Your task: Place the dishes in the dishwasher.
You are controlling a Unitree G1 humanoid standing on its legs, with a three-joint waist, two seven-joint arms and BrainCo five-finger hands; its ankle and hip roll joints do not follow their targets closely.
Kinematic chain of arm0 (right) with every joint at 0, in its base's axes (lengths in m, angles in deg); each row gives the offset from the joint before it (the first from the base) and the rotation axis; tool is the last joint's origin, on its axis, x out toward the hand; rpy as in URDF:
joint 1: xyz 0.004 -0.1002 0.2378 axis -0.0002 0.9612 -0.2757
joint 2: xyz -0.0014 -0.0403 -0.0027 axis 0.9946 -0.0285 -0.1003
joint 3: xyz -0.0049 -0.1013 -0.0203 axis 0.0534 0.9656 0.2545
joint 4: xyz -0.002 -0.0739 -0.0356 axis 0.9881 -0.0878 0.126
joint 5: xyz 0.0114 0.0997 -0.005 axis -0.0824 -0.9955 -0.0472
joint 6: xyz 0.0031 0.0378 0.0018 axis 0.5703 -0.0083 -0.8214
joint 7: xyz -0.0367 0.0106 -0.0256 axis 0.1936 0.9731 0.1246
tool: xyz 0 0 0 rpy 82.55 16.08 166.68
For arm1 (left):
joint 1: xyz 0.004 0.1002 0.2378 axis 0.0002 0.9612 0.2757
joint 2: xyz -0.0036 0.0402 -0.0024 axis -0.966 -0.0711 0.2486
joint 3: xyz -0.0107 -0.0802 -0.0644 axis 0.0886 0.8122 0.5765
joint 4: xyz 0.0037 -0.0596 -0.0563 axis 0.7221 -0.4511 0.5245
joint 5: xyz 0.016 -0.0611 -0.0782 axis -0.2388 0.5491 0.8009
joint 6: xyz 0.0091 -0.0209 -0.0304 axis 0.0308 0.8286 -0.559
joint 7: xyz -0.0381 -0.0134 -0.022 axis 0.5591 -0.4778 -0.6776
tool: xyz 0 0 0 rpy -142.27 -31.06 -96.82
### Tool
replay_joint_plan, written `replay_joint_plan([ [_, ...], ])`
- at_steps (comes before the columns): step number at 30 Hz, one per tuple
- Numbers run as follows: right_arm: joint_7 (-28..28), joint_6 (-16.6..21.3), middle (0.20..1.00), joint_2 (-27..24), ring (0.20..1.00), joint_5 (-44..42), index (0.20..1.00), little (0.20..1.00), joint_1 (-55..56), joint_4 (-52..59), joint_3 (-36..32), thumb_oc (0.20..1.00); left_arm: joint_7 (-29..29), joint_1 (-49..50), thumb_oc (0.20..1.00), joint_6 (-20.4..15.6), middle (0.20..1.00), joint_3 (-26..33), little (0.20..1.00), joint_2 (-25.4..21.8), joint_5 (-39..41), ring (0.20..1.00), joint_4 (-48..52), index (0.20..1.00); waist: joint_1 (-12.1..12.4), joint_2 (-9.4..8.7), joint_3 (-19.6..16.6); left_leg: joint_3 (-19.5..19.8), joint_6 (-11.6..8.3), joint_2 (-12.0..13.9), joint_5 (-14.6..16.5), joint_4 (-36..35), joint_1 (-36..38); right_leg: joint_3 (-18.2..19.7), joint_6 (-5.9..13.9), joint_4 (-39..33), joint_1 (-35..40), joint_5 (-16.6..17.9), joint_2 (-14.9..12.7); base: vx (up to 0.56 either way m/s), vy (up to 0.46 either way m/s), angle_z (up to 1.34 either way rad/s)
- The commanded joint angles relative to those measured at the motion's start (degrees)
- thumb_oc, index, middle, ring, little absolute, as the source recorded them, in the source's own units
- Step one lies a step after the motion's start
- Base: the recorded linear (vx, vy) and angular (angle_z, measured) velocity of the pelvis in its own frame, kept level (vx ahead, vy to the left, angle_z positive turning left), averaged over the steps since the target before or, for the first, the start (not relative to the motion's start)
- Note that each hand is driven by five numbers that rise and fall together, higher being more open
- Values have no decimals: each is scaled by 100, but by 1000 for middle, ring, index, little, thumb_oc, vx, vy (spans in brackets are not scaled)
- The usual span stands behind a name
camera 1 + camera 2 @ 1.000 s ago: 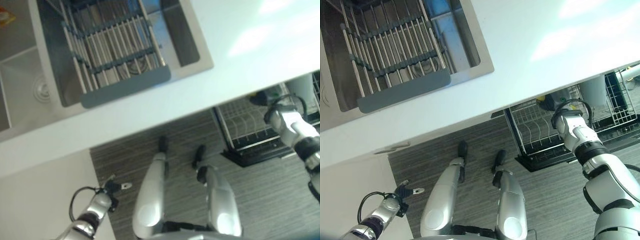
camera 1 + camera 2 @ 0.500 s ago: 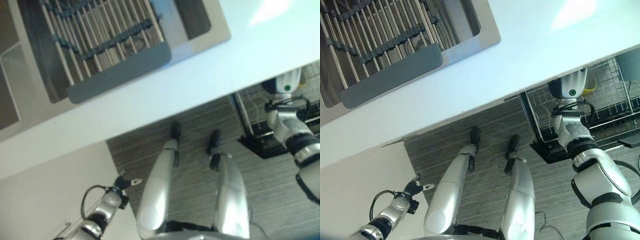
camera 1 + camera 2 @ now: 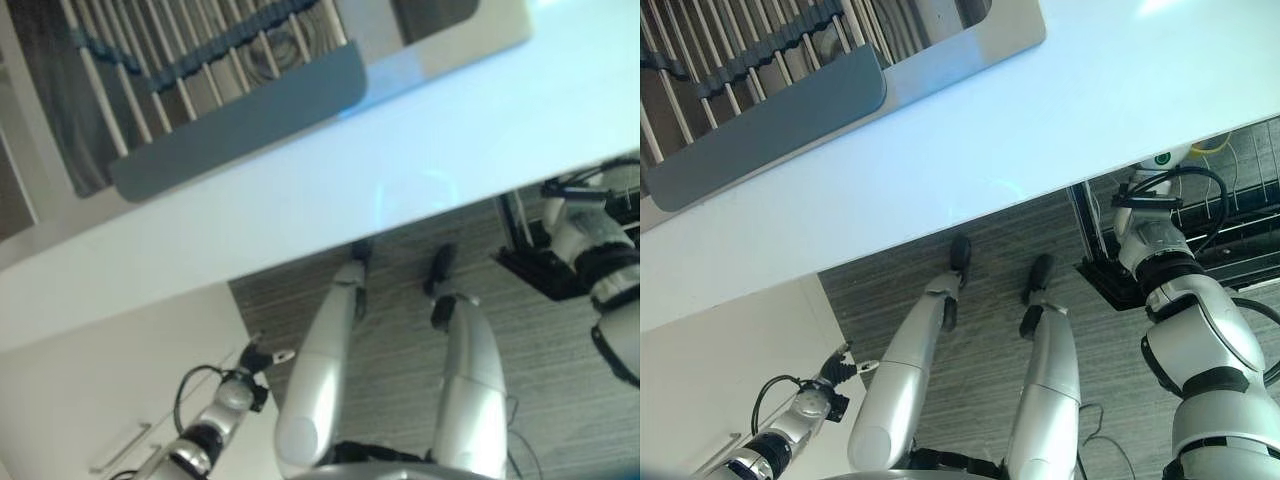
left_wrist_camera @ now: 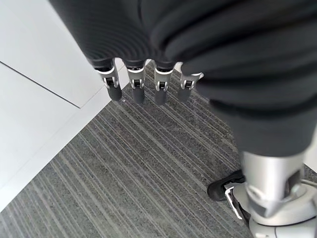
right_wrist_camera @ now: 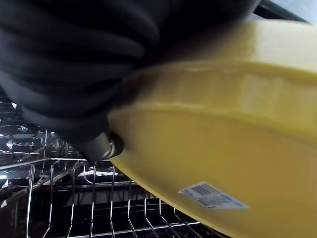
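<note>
The yellow dish (image 5: 218,144) sits against the right hand (image 5: 79,64), right over the dishwasher rack (image 5: 74,198). In the right wrist view its smooth underside swells close to the camera, a small label stuck on it, and its rim runs crosswise above. The dish is tilted, the underside facing the rack's wires; whether it touches them cannot be told. One dark fingertip (image 5: 101,146) presses the dish's edge just under the ribbed cover, so the hand is holding it, though how the other fingers wrap it is hidden behind the dish. In the right eye view the right arm reaches under the white countertop (image 3: 970,150) toward the dishwasher (image 3: 1230,215), a bit of yellow showing at the rack past the wrist.

The left hand (image 4: 143,82) hangs low beside the white cabinet (image 4: 34,84), above the grey striped floor (image 4: 129,168). Its fingers are straight, side by side with small gaps, holding and touching nothing.

On the far side of the countertop lies the steel sink (image 3: 440,30), with a grey drying rack (image 3: 230,110) of pale bars set over it.
</note>
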State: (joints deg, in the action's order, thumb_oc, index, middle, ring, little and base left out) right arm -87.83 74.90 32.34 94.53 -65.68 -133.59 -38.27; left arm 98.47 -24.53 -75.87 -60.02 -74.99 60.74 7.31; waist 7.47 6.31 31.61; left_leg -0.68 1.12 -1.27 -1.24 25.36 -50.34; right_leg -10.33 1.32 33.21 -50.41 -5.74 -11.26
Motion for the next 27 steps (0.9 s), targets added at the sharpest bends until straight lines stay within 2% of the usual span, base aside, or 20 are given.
replay_joint_plan([
  [1, -490, -159, 200, -431, 200, -911, 200, 200, -190, -74, -159, 200, 71, 403, 1000, -106, 1000, -177, 1000, 8, 268, 1000, -151, 1000, 35, 345, -182, 96, -34, 40, 456, 70, 148, 214, 181, 491, 173, -512, 208, -8, 57, 3],
  [9, -1219, 215, 200, -130, 200, -2376, 200, 200, 115, -213, -1079, 200, 136, 441, 1000, -110, 1000, -267, 1000, 148, 439, 1000, -102, 1000, -50, 438, -182, 11, -43, 34, 460, 27, 170, 279, 139, 434, 150, -512, 259, -3, 38, -4],
  [11, -1329, 349, 200, -15, 200, -2316, 200, 200, 242, -287, -1367, 200, 159, 411, 1000, -75, 1000, -300, 1000, 223, 487, 1000, -96, 1000, -83, 480, -182, -22, -45, 29, 473, 36, 160, 298, 122, 446, 125, -527, 264, 7, 53, -4],
  [15, -1221, 215, 200, 48, 200, -2236, 200, 200, 216, -328, -1506, 200, 173, 415, 1000, -72, 1000, -360, 1000, 291, 517, 1000, -114, 1000, -95, 542, -182, -54, -65, 17, 490, 59, 138, 296, 108, 473, 95, -558, 252, 10, 19, -6],
  [17, -976, 119, 200, 49, 200, -2249, 200, 200, 229, -348, -1479, 200, 199, 409, 1000, -56, 1000, -392, 1000, 305, 556, 1000, -96, 1000, -103, 551, -182, -68, -69, 16, 476, 44, 121, 294, 100, 457, 76, -551, 260, 9, 17, 4],
  [18, -706, 150, 573, 89, 573, -2511, 573, 573, 248, -448, -1422, 573, 197, 400, 1000, -39, 1000, -422, 1000, 313, 588, 1000, -99, 1000, -105, 565, -182, -80, -75, 18, 462, 20, 130, 296, 86, 441, 82, -552, 267, 0, 0, 0],
  [19, -676, 187, 1000, 129, 1000, -2521, 1000, 1000, 280, -482, -1396, 1000, 203, 403, 1000, -42, 1000, -429, 1000, 326, 582, 1000, -108, 1000, -103, 570, -182, -83, -74, 18, 462, 13, 138, 294, 77, 432, 90, -556, 271, 0, 0, 0],
  [27, 172, 530, 1000, 300, 1000, -2320, 1000, 1000, 337, -577, -1128, 1000, 204, 423, 1000, -73, 1000, -491, 1000, 292, 577, 1000, -145, 1000, -85, 563, -182, -88, -84, 20, 467, 5, 181, 240, 56, 414, 152, -571, 260, 0, 0, 0],
])
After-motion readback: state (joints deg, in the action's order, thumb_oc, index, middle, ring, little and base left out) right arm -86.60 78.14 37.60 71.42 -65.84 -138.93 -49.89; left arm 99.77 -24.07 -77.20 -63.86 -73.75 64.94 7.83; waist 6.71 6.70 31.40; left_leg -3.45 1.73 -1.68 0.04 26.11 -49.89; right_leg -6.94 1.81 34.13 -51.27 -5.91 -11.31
